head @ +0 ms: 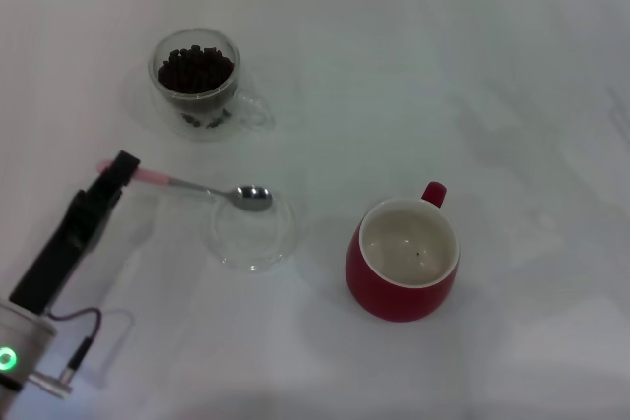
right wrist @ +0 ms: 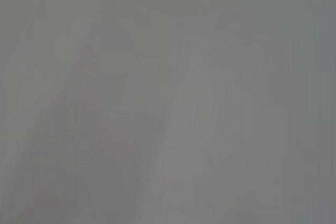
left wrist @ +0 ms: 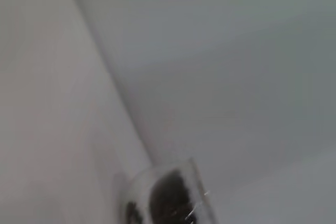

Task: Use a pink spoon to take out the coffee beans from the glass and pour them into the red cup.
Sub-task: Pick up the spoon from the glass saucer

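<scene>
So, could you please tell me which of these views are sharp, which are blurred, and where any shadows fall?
Head view: evenly lit and sharp; the red cup throws a soft shadow toward the clear dish, and the left gripper sits at the pink spoon. Left wrist view: out of focus, with the glass of coffee beans smeared at one edge. Right wrist view: featureless grey blur.

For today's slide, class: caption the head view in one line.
Left gripper holding the pink spoon over a glass dish, between glass of coffee beans and red cup.
</scene>
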`<action>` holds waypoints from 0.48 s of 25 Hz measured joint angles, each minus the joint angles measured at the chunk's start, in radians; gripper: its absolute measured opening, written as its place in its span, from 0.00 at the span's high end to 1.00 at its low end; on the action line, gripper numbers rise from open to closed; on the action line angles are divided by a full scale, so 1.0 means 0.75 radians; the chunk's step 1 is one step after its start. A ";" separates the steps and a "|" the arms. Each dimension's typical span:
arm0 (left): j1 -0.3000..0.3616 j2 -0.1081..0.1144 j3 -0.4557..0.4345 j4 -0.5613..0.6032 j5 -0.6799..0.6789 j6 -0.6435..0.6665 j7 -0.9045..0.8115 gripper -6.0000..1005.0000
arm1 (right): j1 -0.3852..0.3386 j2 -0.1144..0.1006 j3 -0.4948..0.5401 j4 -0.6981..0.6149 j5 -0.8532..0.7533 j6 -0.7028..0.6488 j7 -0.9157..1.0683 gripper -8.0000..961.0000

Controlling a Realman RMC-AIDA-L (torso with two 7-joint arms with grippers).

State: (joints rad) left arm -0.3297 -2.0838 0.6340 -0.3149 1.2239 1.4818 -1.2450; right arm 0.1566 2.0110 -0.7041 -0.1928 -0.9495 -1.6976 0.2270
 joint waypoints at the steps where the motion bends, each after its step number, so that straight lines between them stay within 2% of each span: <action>1: 0.000 0.001 0.008 0.022 0.000 0.016 -0.003 0.87 | 0.000 0.000 -0.003 0.001 0.000 -0.004 0.000 0.37; 5: 0.000 0.005 0.049 0.147 0.003 0.087 -0.045 0.87 | 0.006 0.000 -0.009 0.012 0.000 -0.023 0.000 0.37; 12: -0.008 0.012 0.177 0.497 0.018 0.119 -0.261 0.87 | 0.013 0.002 -0.010 0.049 0.001 -0.045 0.000 0.37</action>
State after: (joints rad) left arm -0.3361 -2.0750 0.7671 0.0577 1.2372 1.5714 -1.4411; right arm 0.1665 2.0126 -0.7118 -0.1561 -0.9490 -1.7311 0.2270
